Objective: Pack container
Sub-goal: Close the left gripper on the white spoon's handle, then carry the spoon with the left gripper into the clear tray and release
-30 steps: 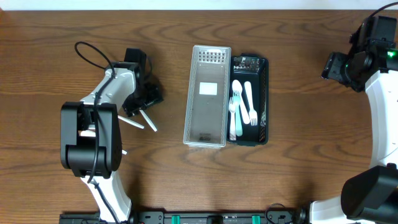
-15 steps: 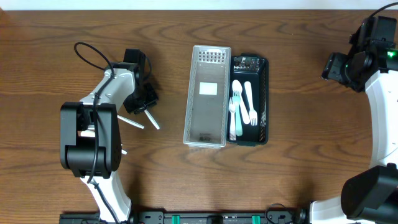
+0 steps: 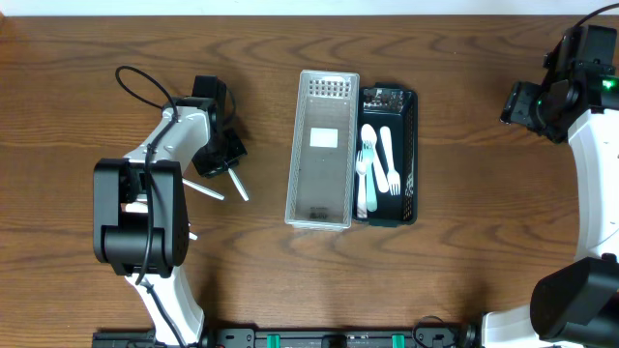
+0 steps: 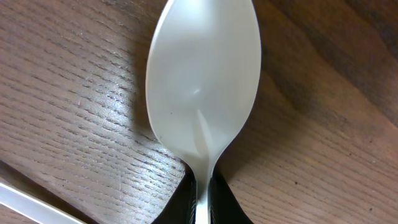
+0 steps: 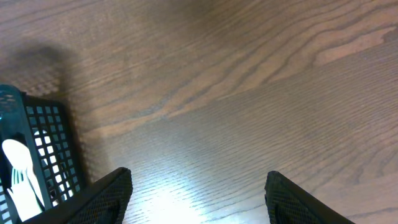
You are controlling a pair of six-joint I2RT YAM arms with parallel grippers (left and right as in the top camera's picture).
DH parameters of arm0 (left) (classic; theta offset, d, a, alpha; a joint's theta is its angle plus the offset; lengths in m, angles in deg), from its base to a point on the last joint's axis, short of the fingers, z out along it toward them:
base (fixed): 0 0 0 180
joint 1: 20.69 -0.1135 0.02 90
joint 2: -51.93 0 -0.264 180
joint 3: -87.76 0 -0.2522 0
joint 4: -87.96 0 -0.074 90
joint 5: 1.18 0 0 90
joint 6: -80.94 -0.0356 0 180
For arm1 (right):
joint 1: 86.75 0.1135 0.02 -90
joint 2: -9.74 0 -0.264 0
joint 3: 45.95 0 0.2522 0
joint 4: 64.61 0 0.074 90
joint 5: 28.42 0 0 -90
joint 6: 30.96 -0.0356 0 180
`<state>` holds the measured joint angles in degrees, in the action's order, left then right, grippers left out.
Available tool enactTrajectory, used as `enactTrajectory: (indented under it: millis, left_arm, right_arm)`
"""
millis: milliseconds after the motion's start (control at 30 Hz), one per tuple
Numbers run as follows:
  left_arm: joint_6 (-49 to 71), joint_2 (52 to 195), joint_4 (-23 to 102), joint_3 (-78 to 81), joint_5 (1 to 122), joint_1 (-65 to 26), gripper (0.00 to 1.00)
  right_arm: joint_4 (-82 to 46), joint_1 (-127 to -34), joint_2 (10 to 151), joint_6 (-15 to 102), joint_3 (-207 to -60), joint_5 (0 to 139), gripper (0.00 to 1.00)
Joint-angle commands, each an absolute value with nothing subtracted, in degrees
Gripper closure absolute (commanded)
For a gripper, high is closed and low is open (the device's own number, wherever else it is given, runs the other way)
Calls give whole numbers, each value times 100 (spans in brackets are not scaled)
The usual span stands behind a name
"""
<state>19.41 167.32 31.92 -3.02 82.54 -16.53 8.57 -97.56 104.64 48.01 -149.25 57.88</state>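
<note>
A brown wooden table [image 3: 464,251] is being occupied at frame centre by a clear rectangular container [image 3: 323,184]. A black basket [image 3: 413,145] is sitting touching its right side, and a white utensil [image 3: 205,189] is lying centre-left.

Basket [image 3: 414,155] holding cutlery [image 3: 385,145] sits touching, right of the container [image 3: 322,184]; spoon [image 4: 202,81] well left of both
</note>
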Motion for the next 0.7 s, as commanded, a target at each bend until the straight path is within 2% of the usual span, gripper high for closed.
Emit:
enactTrajectory:
  millis: [0,300,467,667]
  left_arm:
    - [1910,16872,3189,-472,8136,-1655,94]
    - [1598,16341,2239,435,8134,-1493,94]
    - [1078,15434,1893,1165,8134,-938,94]
    - [892,14706,2466,1344,8177,133,94]
  right_arm:
    - [877,-9822,10523,4887,-14890,5707,28]
    - [842,-9822,10523,4887,-14890,5709,28]
    - [820,-9822,10523,4884,-14890,5709,28]
    - [816,-9822,10523,4884,-14890,5709,29]
